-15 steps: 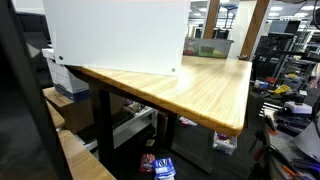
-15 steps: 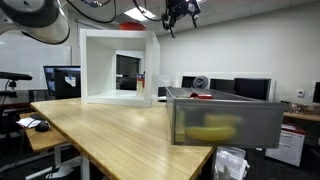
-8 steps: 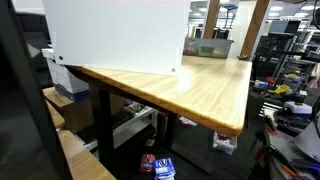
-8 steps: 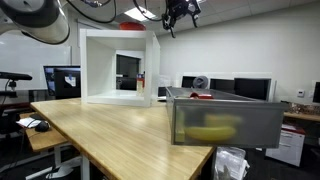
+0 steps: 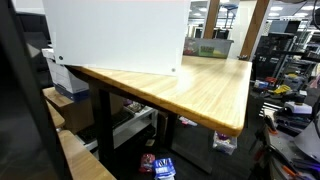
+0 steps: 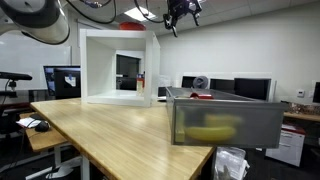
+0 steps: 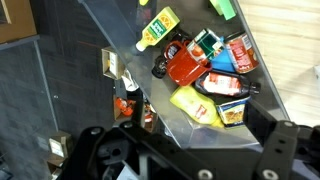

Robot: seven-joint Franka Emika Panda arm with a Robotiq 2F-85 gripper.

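Nothing has moved since the earlier frame: my arm hangs where it did and every object lies as before. Biggest is the wooden table (image 6: 100, 130), seen in both exterior views, which carries the grey bin (image 6: 225, 120) near one edge. Behind the grey bin on the same tabletop, well apart from it, stands the white open-fronted box (image 6: 118, 68). My pincer (image 6: 180, 15) hangs high above the grey bin, clear of everything, its jaws spread wide and holding nothing. From the wrist view I look straight down into the grey bin (image 7: 110, 25), with my pincer (image 7: 190, 140) framing the lower edge. A heap of groceries lies on the bin's floor. The red mug (image 7: 185, 65) lies on its side in the middle of the heap. A yellow bottle (image 7: 197, 105) lies just beside it, nearer my fingers. A yellow bottle (image 7: 158, 25) lies on the far side of the red mug, and a red can (image 7: 240, 52) rests towards the bin's wall next to the wood.
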